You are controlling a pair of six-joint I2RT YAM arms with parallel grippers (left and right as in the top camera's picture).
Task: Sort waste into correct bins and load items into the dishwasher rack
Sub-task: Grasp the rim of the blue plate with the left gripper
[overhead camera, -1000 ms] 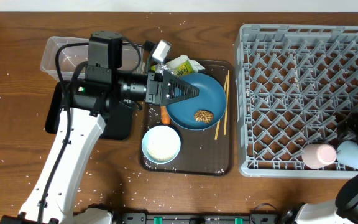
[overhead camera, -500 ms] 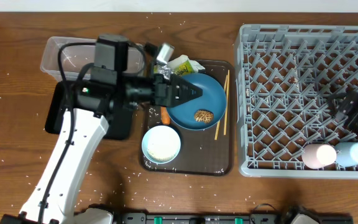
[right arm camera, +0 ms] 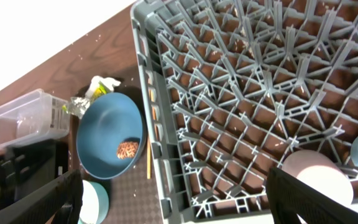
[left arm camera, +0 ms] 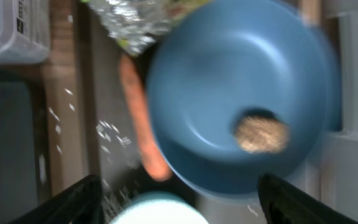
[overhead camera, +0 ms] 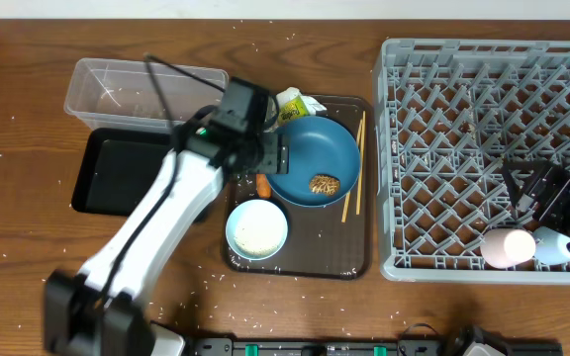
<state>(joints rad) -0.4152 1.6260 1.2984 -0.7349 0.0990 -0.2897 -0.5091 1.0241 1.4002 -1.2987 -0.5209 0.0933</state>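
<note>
The dark blue dish [overhead camera: 315, 158] lies on the brown serving tray [overhead camera: 349, 259] with a brown food piece [overhead camera: 325, 184] in it. An orange carrot [overhead camera: 262, 184] lies at its left edge and a crumpled wrapper [overhead camera: 295, 103] behind it. My left gripper [overhead camera: 273, 156] is open above the dish's left rim; its wrist view shows the dish [left arm camera: 241, 93], carrot [left arm camera: 143, 124], food piece [left arm camera: 261, 134] and wrapper [left arm camera: 135, 18]. The white bowl [overhead camera: 256, 229] holds rice. Chopsticks [overhead camera: 354, 178] lie right of the dish. My right gripper [overhead camera: 532, 188] is open above the grey rack [overhead camera: 443, 148]. Crumpled white paper shows behind the dish.
A pink cup [overhead camera: 508, 247] and a light blue cup [overhead camera: 559, 247] sit in the rack's front right corner; the pink cup also shows in the right wrist view [right arm camera: 319, 174]. The clear tub [overhead camera: 117, 89] and the black tray [overhead camera: 127, 178] stand left of the serving tray. Rice grains dot the table.
My left arm has swung off the black tray, and its gripper has pulled back to the dish's left rim. My right gripper has moved from the right edge to above the rack.
</note>
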